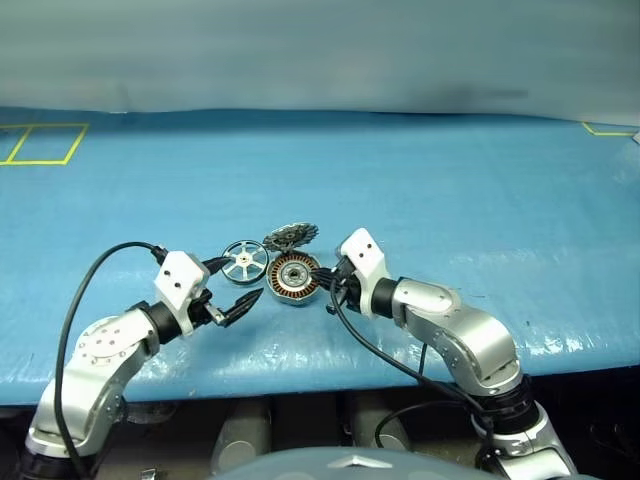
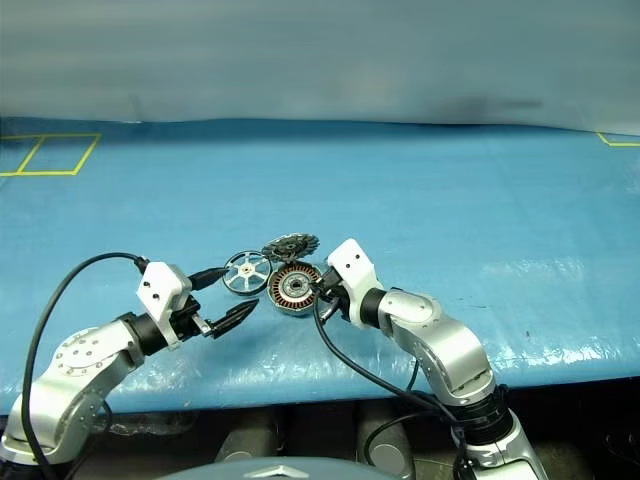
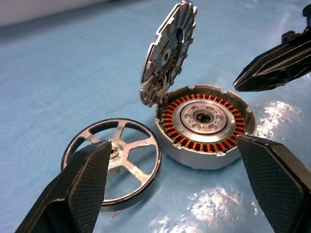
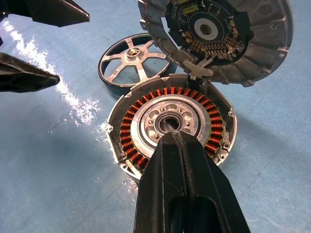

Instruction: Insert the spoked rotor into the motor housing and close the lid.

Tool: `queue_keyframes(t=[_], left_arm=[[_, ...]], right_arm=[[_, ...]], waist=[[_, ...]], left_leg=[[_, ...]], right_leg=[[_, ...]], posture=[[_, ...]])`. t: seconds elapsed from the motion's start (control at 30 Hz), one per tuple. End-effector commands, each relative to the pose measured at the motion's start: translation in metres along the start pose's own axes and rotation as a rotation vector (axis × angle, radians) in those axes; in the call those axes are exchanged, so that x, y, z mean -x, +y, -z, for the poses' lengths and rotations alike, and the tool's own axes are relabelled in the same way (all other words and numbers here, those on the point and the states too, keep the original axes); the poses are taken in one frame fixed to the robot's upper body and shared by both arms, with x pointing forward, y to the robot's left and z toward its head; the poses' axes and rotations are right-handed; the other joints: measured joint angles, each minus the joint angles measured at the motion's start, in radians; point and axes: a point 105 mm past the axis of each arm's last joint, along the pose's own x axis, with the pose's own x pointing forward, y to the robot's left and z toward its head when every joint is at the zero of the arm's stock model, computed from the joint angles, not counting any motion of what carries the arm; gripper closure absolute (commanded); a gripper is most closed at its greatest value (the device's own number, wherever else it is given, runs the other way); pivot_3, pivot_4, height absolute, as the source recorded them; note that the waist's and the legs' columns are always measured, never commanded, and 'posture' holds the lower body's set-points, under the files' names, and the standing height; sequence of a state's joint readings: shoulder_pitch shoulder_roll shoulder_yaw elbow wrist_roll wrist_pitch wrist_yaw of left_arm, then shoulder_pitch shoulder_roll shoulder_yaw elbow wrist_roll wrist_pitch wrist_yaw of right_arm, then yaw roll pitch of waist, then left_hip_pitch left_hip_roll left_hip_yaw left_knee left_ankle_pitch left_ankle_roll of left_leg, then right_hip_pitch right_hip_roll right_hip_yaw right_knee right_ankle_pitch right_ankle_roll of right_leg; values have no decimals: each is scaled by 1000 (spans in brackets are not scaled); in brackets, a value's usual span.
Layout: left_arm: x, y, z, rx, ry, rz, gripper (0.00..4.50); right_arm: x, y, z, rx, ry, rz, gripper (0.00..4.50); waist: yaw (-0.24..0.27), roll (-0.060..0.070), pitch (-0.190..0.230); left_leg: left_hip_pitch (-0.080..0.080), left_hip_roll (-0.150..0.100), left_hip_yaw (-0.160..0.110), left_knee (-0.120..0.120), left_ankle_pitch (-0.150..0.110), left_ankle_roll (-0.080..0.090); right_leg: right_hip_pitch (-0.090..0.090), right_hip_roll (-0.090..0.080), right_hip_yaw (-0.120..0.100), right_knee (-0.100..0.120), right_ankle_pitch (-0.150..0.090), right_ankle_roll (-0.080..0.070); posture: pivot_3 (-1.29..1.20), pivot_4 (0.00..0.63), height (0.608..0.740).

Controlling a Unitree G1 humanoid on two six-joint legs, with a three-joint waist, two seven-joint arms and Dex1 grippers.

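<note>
Blue tarp (image 1: 420,190), yellow floor tape (image 1: 45,143), grey wall (image 1: 320,50)

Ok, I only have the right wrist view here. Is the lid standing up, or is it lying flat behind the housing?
Observer: The lid stands almost upright, joined at the rim of the housing.
Operator: And is the left gripper open?
Observer: Yes. The left gripper is wide open, right by the spoked wheel, which lies flat beside the housing.
Operator: Is there anything else on the table?
Observer: Yellow tape marks out a box at the far left of the blue cover.
</note>
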State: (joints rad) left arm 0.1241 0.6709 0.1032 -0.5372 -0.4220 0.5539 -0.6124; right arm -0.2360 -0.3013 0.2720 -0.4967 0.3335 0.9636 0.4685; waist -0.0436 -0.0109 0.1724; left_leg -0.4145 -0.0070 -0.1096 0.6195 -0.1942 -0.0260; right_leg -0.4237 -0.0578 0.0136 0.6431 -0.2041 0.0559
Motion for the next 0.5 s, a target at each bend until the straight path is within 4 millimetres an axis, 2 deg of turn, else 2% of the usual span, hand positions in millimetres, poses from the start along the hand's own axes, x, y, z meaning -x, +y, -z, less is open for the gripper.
queue_keyframes(t=[0.03, 0.3, 0.5], left_arm=[[8, 11, -18, -74, 14, 8, 0], [12, 37, -34, -196, 182, 141, 0], [4, 55, -48, -302, 282, 260, 0]], right_arm=[[-1, 10, -9, 19, -50, -28, 4482], [-12, 26, -4, 18, -51, -89, 4482], [-11, 31, -1, 53, -84, -125, 4482]], waist=[[0, 0, 0], [0, -2, 2], [1, -3, 2]], left_leg=[[0, 0, 0, 0, 0, 0], [-1, 0, 1, -1, 0, 0], [-1, 0, 2, -2, 0, 0]], right_leg=[[0, 0, 0, 0, 0, 0], [-1, 0, 1, -1, 0, 0], [-2, 0, 1, -1, 0, 0]], posture=[[0, 150, 740], [0, 150, 740], [0, 150, 740]])
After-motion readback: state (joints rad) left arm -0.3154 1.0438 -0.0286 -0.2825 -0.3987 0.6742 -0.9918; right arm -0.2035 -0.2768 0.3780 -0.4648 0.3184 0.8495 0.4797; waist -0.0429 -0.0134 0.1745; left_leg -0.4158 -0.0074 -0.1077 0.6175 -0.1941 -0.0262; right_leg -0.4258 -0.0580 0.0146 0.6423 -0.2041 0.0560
